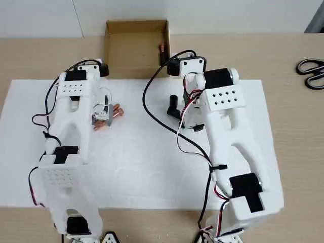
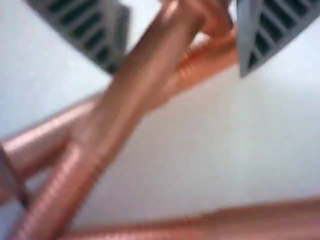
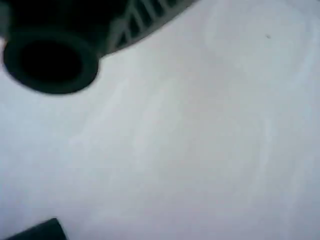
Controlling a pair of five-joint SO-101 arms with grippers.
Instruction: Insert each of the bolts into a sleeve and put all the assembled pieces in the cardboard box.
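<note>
left wrist view: left gripper [image 2: 175, 40] straddles crossed copper bolts [image 2: 125, 115].

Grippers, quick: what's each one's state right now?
Left gripper: at the copper bolts; open or shut cannot be told.
Right gripper: looks closed on the black sleeve.

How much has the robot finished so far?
One piece already leans inside the cardboard box. The right pincer holds a black sleeve; the left pincer is down at the copper bolts on the white sheet. Those bolts are not yet sleeved or boxed.
</note>
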